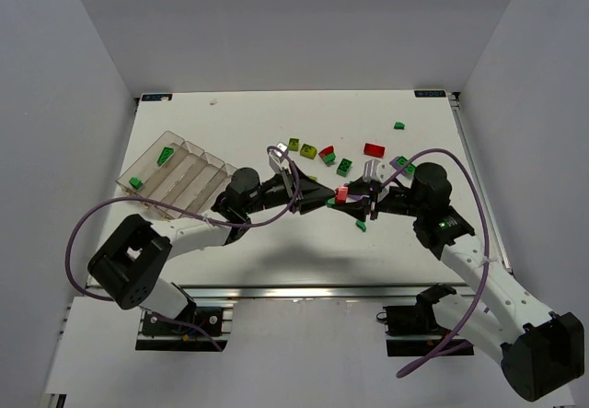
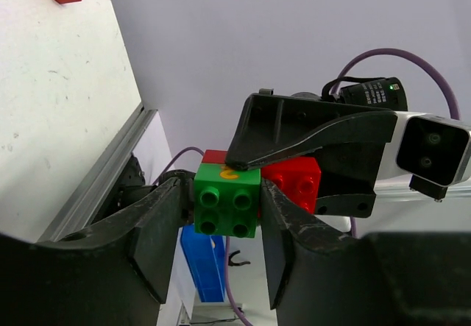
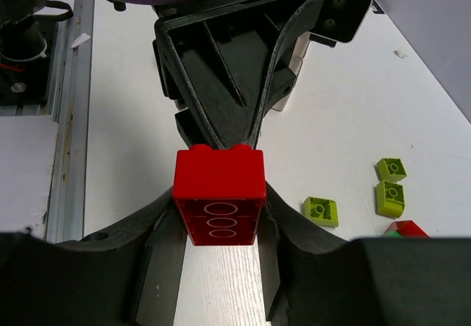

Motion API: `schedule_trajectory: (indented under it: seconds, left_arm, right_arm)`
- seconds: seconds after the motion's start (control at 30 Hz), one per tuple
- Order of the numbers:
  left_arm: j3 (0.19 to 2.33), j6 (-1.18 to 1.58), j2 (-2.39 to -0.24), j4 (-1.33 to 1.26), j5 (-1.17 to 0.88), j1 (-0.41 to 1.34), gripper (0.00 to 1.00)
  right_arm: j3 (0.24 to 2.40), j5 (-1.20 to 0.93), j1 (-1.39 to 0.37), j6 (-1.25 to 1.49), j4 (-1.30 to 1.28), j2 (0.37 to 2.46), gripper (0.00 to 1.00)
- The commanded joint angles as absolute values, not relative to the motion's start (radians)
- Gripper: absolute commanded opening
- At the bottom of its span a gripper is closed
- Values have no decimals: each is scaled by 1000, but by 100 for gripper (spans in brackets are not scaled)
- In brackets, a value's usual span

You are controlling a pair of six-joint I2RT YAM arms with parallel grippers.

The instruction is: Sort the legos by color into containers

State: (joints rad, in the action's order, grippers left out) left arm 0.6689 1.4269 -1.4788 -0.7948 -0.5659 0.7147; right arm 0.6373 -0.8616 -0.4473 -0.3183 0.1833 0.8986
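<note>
My two grippers meet above the middle of the table. In the left wrist view my left gripper [image 2: 224, 223] is shut on a green brick [image 2: 227, 201] with a yellow mark on top. A red brick [image 2: 294, 182] is joined to its far side. In the right wrist view my right gripper [image 3: 219, 223] is shut on that red brick [image 3: 219, 190], hollow underside toward the camera. From above, the pair [image 1: 339, 196] hangs between left gripper [image 1: 317, 201] and right gripper [image 1: 357, 202]. The clear divided tray [image 1: 147, 164] at the left holds two green bricks [image 1: 164, 157].
Loose legos lie behind the grippers: yellow-green ones [image 1: 294, 144], a red one [image 1: 374, 149], green ones [image 1: 343, 165], a purple one [image 1: 401, 162]. One green brick [image 1: 361, 226] lies in front of my right gripper. Yellow-green bricks [image 3: 321, 210] show right of my right fingers.
</note>
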Motion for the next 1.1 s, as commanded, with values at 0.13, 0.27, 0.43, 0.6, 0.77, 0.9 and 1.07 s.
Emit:
schedule_trajectory:
  seconds: [0.13, 0.27, 0.43, 0.6, 0.77, 0.9, 1.07]
  left_arm:
    - [703, 1450, -1497, -861, -603, 738, 48]
    - [704, 1469, -1512, -890, -620, 744, 31]
    - [678, 1491, -1505, -933, -614, 746, 0]
    - [632, 1496, -1464, -949, -618, 700, 0]
    - [565, 1523, -1395, -963, -658, 595, 0]
    - [557, 1493, -1321, -869, -712, 485, 0]
    - [592, 1372, -1261, -694, -802, 359, 0]
  right_arm:
    - [626, -821, -456, -333, 262, 893, 0]
    - [624, -807, -459, -333, 268, 893, 0]
    - [624, -799, -459, -339, 259, 890, 0]
    - [620, -796, -459, -357, 227, 865, 0]
    - [603, -798, -459, -359, 213, 839, 0]
    - [594, -795, -459, -356, 209, 824, 0]
    - [592, -796, -459, -356, 195, 818, 0]
